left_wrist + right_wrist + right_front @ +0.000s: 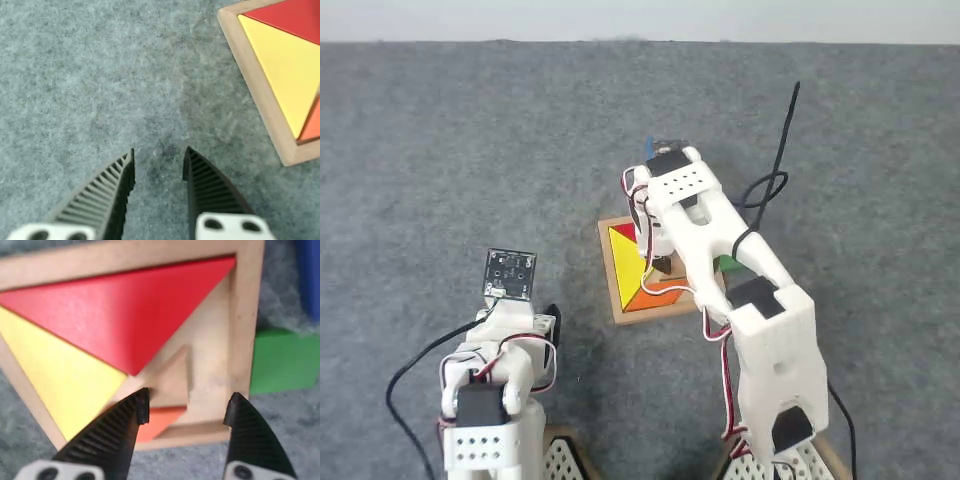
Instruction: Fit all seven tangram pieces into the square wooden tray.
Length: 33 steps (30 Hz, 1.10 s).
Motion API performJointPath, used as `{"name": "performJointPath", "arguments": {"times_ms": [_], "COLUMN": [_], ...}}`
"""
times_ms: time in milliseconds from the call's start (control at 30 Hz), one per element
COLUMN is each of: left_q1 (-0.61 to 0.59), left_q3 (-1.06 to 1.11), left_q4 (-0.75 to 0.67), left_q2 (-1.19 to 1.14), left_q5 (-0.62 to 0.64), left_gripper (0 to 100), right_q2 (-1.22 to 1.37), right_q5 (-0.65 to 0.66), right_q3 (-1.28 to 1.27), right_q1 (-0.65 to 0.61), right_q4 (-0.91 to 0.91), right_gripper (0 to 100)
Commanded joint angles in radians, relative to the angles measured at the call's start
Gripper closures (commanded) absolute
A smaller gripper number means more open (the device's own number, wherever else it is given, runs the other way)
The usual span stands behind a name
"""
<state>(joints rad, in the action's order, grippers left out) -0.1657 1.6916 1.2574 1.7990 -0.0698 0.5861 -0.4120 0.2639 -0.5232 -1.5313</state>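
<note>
Apex of red triangle (125, 312) toward tray (247, 315) centre

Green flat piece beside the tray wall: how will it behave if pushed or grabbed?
Likely rigid: the green flat tangram piece shows crisp straight edges. It probably won't roll or tip, since it lies flat on the grey fuzzy mat, though that nap may drag against a push. Lying close beside the square wooden tray, it looks awkward to pinch from that side.

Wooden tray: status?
Right tool open over square wooden tray; left tool open beside it. Red triangle, yellow triangle, orange parallelogram in. Green piece, blue piece outside.
</note>
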Motion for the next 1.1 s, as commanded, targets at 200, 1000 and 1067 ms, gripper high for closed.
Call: {"name": "performJointPath", "arguments": {"times_ms": [200,1000,1067], "left_q1": [0.003,0.003,0.003], "left_q3": [-0.008,-0.008,-0.008], "left_q4": [0.009,0.009,0.009], "left_q2": [0.028,0.028,0.028], "left_q5": [-0.006,-0.006,-0.006], "left_gripper": [85,85,85], "right_q2": [0.045,0.068,0.064], "right_q5": [-0.080,-0.081,-0.081], "right_q3": [0.107,0.192,0.192], "right_q1": [-0.039,-0.019,-0.016], "right_q4": [0.016,0.076,0.068], "right_gripper": [73.9,88.7,88.7]}}
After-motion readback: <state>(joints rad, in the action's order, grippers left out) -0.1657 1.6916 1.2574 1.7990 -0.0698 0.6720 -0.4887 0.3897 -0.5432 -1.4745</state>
